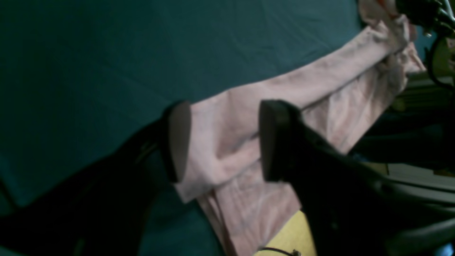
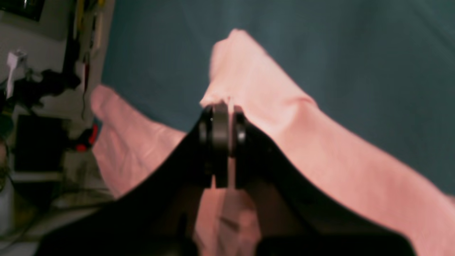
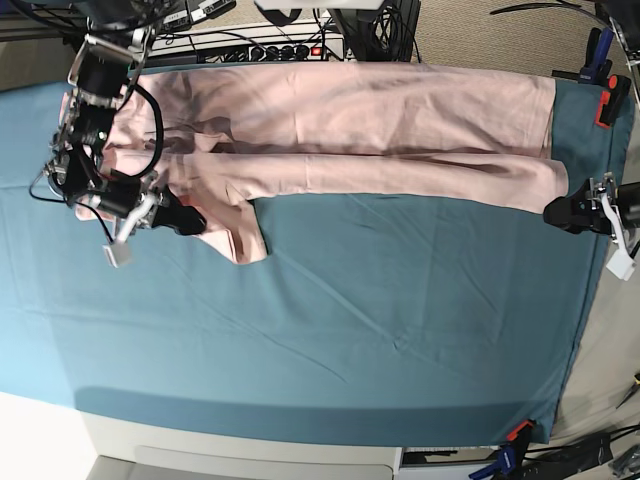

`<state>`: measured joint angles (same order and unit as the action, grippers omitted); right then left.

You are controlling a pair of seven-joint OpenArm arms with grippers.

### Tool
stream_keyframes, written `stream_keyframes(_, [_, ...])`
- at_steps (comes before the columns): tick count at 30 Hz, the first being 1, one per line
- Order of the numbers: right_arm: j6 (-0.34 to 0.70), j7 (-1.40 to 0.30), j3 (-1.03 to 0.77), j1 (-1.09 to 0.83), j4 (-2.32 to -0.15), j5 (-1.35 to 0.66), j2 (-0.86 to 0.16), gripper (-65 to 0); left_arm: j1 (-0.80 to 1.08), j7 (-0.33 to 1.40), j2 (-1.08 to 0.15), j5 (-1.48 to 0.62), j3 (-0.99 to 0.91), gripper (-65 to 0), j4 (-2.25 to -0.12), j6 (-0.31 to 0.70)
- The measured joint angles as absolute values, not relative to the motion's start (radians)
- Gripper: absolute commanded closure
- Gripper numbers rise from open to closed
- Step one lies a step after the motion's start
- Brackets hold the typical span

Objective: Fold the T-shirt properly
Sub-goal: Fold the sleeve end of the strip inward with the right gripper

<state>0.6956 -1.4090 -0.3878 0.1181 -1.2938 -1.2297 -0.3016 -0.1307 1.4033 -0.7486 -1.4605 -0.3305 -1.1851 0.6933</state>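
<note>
The pale pink T-shirt (image 3: 380, 130) lies stretched flat along the far side of the table, plain side up, with a sleeve flap hanging toward the front at the left. My right gripper (image 3: 193, 221) is at that left end, and in the right wrist view it (image 2: 222, 117) is shut on a raised fold of the pink cloth (image 2: 320, 142). My left gripper (image 3: 553, 212) sits at the shirt's near right corner. In the left wrist view it (image 1: 224, 142) is open, and the folded corner of the shirt (image 1: 249, 206) lies between its fingers (image 1: 177, 142).
A teal cloth sheet (image 3: 380, 320) covers the table. Orange clamps hold it at the right edge (image 3: 606, 100) and the front right corner (image 3: 516, 434). Cables and a power strip (image 3: 280, 45) run behind the far edge. Bare yellow tabletop (image 1: 291, 234) shows by the left gripper.
</note>
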Motion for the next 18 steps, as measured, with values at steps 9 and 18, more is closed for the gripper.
stream_keyframes(9, [0.696, -1.411, -0.387, -0.196, -1.708, -1.282, -0.293, 0.0, -0.131, 1.403, -0.749, -1.46, -0.331, -29.1, -1.185, 0.693])
stream_keyframes(18, [0.697, -1.412, -0.386, -0.378, -1.961, -1.288, -0.156, 0.0, -0.131, 1.403, -0.749, -1.46, -0.331, -29.1, -1.185, 0.693])
